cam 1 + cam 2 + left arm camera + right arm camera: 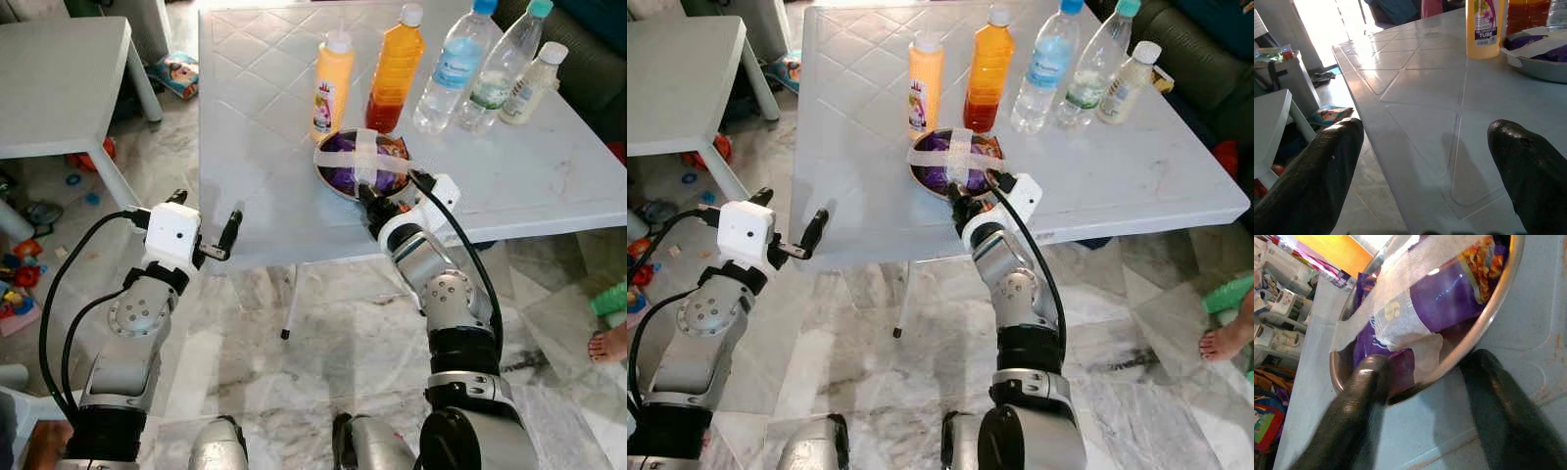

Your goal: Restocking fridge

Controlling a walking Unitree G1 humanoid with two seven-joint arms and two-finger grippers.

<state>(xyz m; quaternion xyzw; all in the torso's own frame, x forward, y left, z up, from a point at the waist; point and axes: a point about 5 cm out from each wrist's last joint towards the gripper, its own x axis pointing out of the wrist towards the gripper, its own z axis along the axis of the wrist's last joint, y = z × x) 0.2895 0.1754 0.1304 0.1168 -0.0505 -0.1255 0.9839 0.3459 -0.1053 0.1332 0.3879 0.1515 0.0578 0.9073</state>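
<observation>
The right gripper (1422, 396) stood at the near rim of a metal bowl (333, 180), fingers parted and straddling that rim: one finger (1359, 396) inside the bowl against a purple snack packet (1449, 298), the other outside on the tabletop. Not yet closed on anything. The bowl sat near the front edge of the white table (549, 166), with white tape strips (364, 157) crossed over the packets.

From the bowl, a yellow squeeze bottle (332, 83) stood at 11 o'clock and an orange drink bottle (395, 67) at 12, both just behind it. Two clear water bottles (456, 67) and a small cream-coloured bottle (532, 82) lined up at about 1 to 2 o'clock (all upright).

The left gripper (206, 223) hovered just off the table's front-left edge, fingers wide apart and empty, pointed across the tabletop.

A second grey table (59, 78) stood at the robot's 10 o'clock, toys scattered on the marble floor (323, 382) beneath it. A person's bare foot (609, 343) showed at 3 o'clock.
</observation>
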